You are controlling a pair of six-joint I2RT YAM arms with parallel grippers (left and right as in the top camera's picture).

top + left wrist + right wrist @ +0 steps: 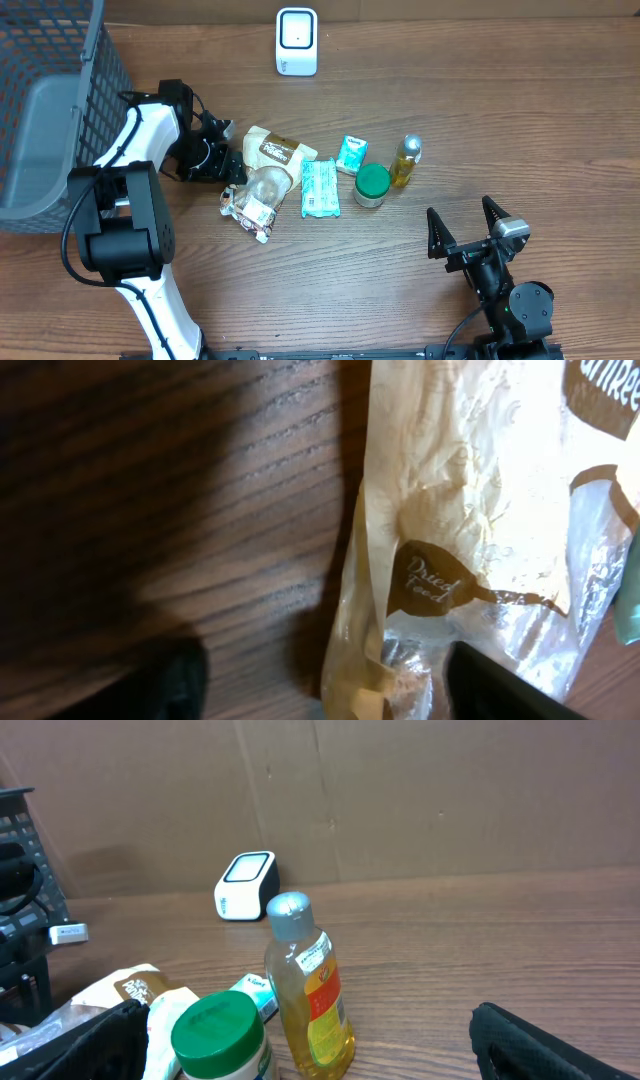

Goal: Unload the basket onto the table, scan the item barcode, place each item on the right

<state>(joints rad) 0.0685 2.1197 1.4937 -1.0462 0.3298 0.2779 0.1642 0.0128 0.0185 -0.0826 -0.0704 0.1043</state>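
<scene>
1. Five items lie in a loose cluster on the table, below the scanner: a beige snack bag with a clear window, a teal pack, a small teal box, a green-lidded jar and a bottle of oil.
2. The left gripper is down at the cluster's edge, below and left of the scanner, with its jaws spread. The wrist view shows the bag's crinkled corner lying between the fingers, and nothing is pinched.
3. The right gripper hangs well below and right of the scanner, wide open and empty, apart from every item.
4. By my reading, the job has barely begun. The bag looks like the chosen item, yet it lies flat on the wood, well apart from the scanner.
5. The rest is all ahead: close on the bag, lift it, carry it up to the scanner and turn its barcode to the window. No barcode shows in any view.
</scene>
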